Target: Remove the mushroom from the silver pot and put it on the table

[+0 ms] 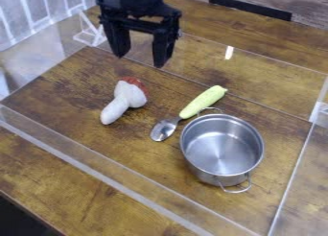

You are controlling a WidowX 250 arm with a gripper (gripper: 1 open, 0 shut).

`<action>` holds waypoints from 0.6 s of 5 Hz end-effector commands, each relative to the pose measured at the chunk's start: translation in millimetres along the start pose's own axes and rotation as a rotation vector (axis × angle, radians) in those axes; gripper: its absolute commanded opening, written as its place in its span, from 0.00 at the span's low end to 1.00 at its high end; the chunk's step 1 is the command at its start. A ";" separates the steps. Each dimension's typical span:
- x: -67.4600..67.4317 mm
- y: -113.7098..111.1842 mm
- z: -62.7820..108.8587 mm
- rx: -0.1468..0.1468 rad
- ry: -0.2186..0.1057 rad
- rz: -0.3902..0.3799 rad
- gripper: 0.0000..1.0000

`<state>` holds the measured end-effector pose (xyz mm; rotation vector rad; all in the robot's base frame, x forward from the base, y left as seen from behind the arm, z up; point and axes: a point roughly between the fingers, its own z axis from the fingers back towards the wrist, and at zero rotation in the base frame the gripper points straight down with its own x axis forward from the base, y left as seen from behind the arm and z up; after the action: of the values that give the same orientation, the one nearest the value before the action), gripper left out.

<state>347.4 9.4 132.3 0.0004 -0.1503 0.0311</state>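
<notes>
There the mushroom (121, 102) lay on its side on the table (77, 144), well left of the silver pot (222, 149), its reddish cap pointing away from the camera and its cream stem toward the near acrylic wall. The gripper (140, 47) hung above and behind it with its dark fingers spread wide apart and nothing between them. A small metal spoon (164, 129) rested just beside the pot's left rim, its yellow-green handle lying slantwise behind the pot.
</notes>
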 end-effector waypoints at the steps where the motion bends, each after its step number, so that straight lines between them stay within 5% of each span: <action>1: -1.4 -0.5 32.4 0.002 -0.111 -0.115 1.00; 3: 9.3 0.0 19.0 0.036 -0.130 -0.157 1.00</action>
<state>353.2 12.3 141.0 0.0425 -0.2384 -0.1100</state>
